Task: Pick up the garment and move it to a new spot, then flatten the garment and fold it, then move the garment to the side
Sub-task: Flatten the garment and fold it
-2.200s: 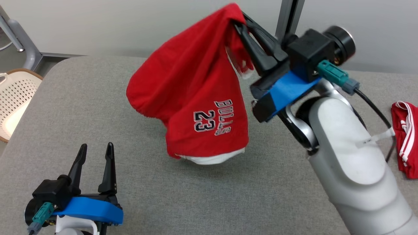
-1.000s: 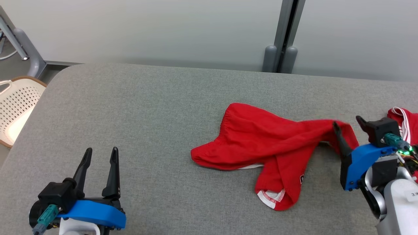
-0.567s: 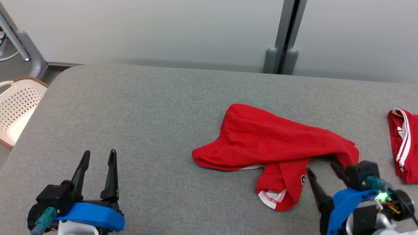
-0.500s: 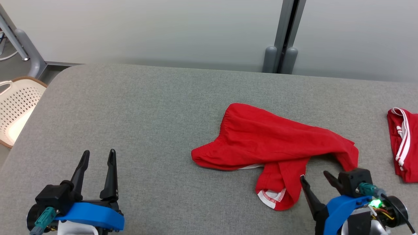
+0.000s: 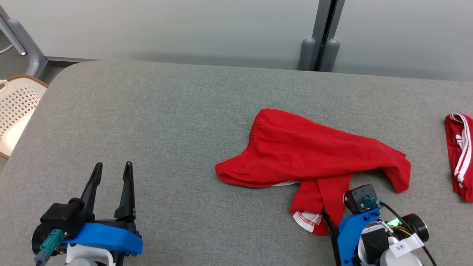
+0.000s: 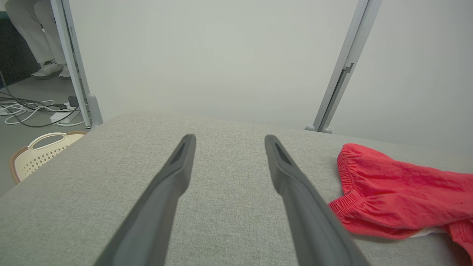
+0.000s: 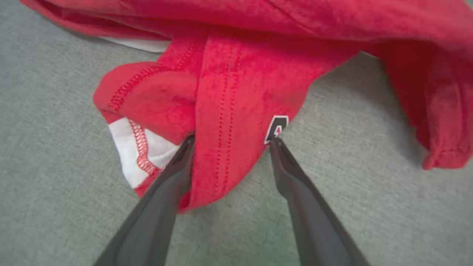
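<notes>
The red garment (image 5: 314, 155) lies crumpled on the grey table (image 5: 166, 111), right of centre, with its waistband (image 5: 255, 135) toward the left and one leg twisted under toward the near edge. The right gripper (image 7: 232, 139) is low at that tucked leg, jaws spread wide and straddling the hem (image 7: 221, 173), gripping nothing. The left gripper (image 5: 113, 164) hovers over bare table well to the left, wide open and empty. Flattening looks like the job now. The smart play is to bite only the top layer at the hem, close by the white lining (image 7: 122, 140), then draw it toward the near edge so the leg unrolls. Catch both layers and the twist likely just travels along. The left could pin the waistband so the whole piece doesn't slide
</notes>
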